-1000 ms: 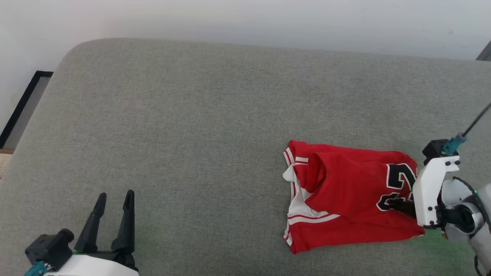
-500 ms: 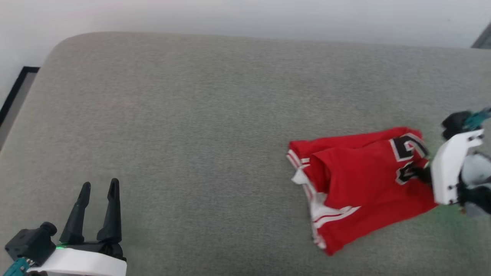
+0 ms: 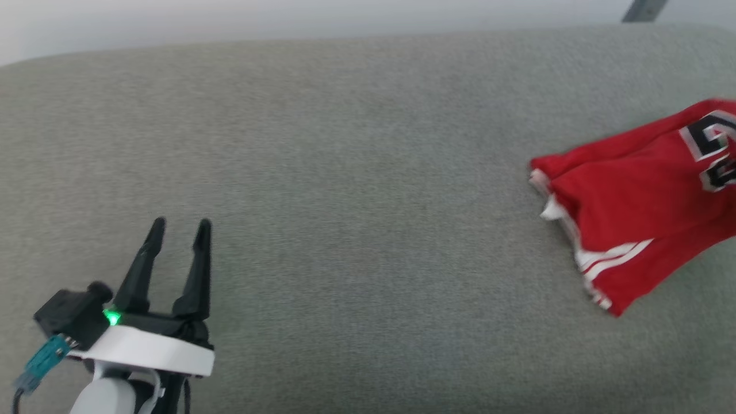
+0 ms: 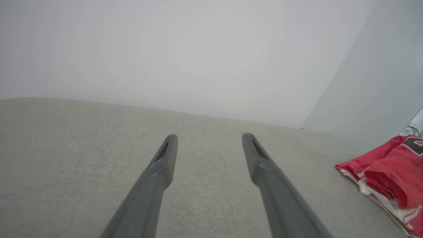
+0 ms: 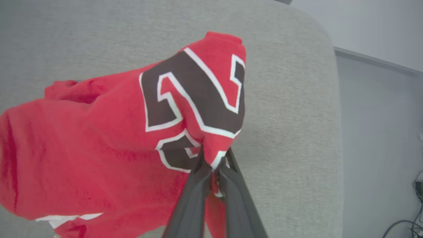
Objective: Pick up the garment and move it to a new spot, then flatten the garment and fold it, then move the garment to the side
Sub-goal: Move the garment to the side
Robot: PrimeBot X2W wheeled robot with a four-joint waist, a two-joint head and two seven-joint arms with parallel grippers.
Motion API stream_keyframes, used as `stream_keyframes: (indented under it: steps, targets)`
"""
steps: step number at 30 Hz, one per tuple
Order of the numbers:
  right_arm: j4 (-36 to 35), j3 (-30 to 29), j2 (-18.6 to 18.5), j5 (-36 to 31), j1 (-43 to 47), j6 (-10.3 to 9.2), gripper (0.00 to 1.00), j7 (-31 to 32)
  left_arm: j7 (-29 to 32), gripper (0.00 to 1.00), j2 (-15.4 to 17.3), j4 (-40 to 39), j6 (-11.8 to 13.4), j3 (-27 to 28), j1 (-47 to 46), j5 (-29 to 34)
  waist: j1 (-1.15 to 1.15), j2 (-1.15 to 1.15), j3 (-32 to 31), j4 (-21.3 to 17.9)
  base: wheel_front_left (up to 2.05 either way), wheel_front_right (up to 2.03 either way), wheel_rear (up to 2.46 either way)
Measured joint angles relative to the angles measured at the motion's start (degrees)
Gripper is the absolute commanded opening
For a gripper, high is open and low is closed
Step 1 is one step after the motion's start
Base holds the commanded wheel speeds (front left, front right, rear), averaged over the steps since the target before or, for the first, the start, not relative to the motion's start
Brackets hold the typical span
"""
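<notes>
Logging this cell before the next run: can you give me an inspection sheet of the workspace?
Surface: grey fabric cushion, bare apart from the garment.
Job's things: garment, bunched, at the right edge of the head view.
Clutter: nothing seen.
Grippers: left gripper open, fingers apart, holding nothing; right gripper shut on the garment by the black numeral.
Cables: teal-plugged lead at the left wrist; floor cables beyond the cushion.
Surroundings: pale wall, grey floor.

garment cut by right edge, blurred
</notes>
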Motion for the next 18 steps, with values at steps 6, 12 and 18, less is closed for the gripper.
stream_keyframes:
  steps: [6,12,18]
  targets:
    - [5.7,-2.31,-1.42,-4.46,-4.76,0.0,0.0,-4.48,0.0,1.0,1.27,-0.09,0.0,-5.69,-4.78,0.63,0.0,0.0,2.86,-3.2,0.0,0.0,0.0]
    - [12.21,-4.69,-1.52,-9.79,-9.07,0.0,0.0,-9.88,0.0,1.0,2.9,0.38,0.0,-11.89,-10.44,0.71,0.0,0.0,6.09,-5.57,0.0,0.0,0.0]
    - [19.79,-7.46,-0.73,-16.18,-12.82,0.0,0.0,-14.63,0.0,1.0,3.75,0.97,0.0,-16.52,-15.05,0.16,0.0,0.0,9.06,-6.86,0.0,0.0,0.0]
